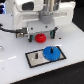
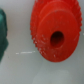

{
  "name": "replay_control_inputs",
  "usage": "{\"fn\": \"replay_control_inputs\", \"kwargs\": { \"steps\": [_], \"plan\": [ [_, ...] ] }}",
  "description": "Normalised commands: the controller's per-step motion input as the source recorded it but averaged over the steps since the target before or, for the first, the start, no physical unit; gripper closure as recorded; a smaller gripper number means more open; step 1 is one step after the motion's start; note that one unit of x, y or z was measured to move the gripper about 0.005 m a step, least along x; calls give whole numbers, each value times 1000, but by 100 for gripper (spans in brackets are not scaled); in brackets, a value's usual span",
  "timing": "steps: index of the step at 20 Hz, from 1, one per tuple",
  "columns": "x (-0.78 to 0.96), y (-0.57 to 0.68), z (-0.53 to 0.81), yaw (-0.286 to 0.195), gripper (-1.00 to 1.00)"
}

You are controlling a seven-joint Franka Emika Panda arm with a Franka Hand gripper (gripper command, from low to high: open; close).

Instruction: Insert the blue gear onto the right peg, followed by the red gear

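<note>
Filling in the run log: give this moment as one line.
blue gear: on base plate | red gear: on table, under gripper | grasp: cannot tell

Exterior view, upper half of the frame: the arm's wrist section, a bulky white housing [image 1: 31, 17] with rounded edges. A pale grey ribbed cylinder [image 1: 51, 8] rises at upper right. A dark cable [image 1: 11, 29] runs from the left edge toward the housing. Below it sits the dark pincer [image 1: 46, 31]; detail blurred.
</note>
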Motion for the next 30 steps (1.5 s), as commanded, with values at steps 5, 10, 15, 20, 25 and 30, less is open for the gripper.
{"fn": "replay_control_inputs", "kwargs": {
  "steps": [5,10,15,20,25,30],
  "plan": [
    [-50,29,-2,0,100],
    [15,1,274,0,100],
    [227,1,539,0,100],
    [480,-64,460,0,100],
    [587,-101,432,0,100],
    [695,-26,360,0,100]
  ]
}}
